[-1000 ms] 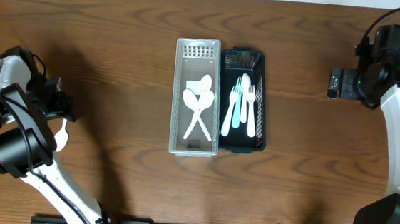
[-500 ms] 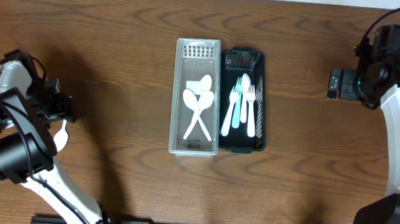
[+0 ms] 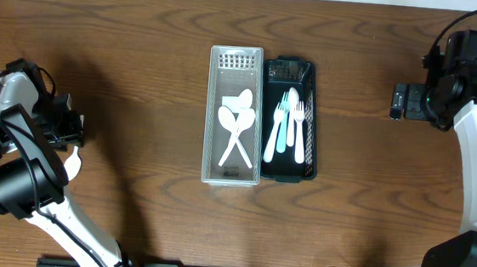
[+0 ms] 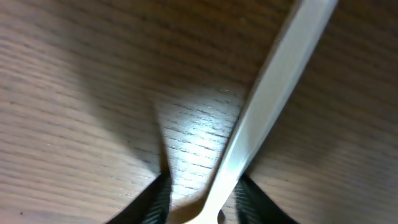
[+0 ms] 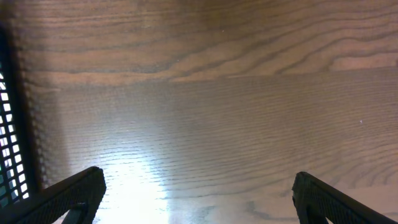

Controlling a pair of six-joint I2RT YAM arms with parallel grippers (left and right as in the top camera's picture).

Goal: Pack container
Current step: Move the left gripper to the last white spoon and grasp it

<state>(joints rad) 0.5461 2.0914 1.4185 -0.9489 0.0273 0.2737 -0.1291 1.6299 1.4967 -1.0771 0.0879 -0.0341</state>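
A clear tray (image 3: 210, 114) holds white spoons (image 3: 237, 127). Beside it on the right, a dark basket (image 3: 313, 131) holds white and pale blue forks (image 3: 286, 129). At the far left, a white utensil (image 3: 72, 161) lies on the table. My left gripper (image 3: 66, 128) is low over it. In the left wrist view its fingers (image 4: 202, 199) sit either side of the utensil's handle (image 4: 267, 99). The right finger touches it and a gap shows on the left. My right gripper (image 3: 403, 101) is open and empty over bare wood (image 5: 199, 193).
The wooden table runs between the trays and both arms. The dark basket's mesh wall (image 5: 7, 124) shows at the left edge of the right wrist view. The table's far edge runs along the top of the overhead view.
The left gripper has partly closed at the far left. The right arm and both trays have not moved.
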